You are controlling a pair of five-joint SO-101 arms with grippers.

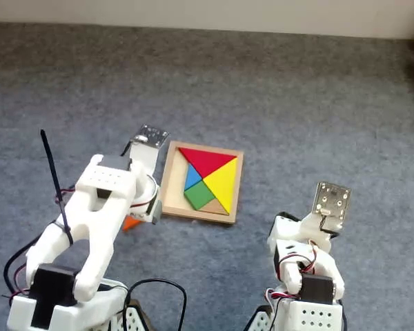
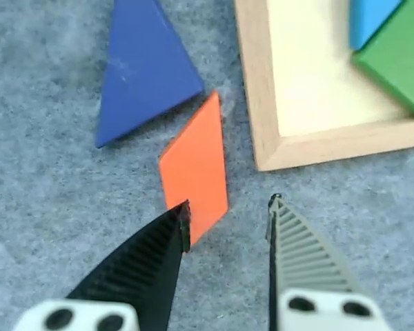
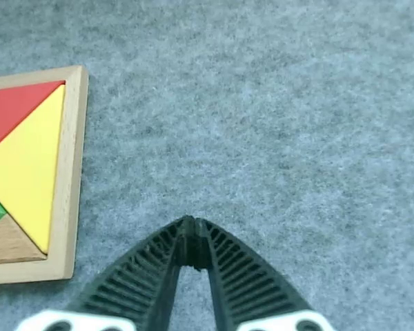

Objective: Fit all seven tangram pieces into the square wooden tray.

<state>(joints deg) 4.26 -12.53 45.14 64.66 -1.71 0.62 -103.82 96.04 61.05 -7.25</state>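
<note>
The left gripper (image 2: 229,205) hangs low over the grey carpet (image 2: 48,207) with its jaws spread apart. A flat orange piece (image 2: 193,169), a slanted four-sided shape, lies partly between them. The black ribbed jaw's tip meets the near edge of this piece, and the grey jaw stands clear of it. Just ahead of the grey jaw is a corner of the tray (image 2: 259,103), with a raised pale wood rim and a smooth bare floor strip inside. Beyond that strip sit a green piece (image 2: 400,62) and a light blue piece (image 2: 372,17). A blue triangle (image 2: 145,69) lies on the carpet past the orange piece, their corners nearly touching.

The right gripper (image 3: 192,231) has its jaws closed on nothing, with open fuzzy carpet ahead and the tray's rim off to one side. Against that rim sit a red triangle (image 3: 14,103), a yellow triangle (image 3: 27,172) and a tan triangle (image 3: 10,241).
</note>
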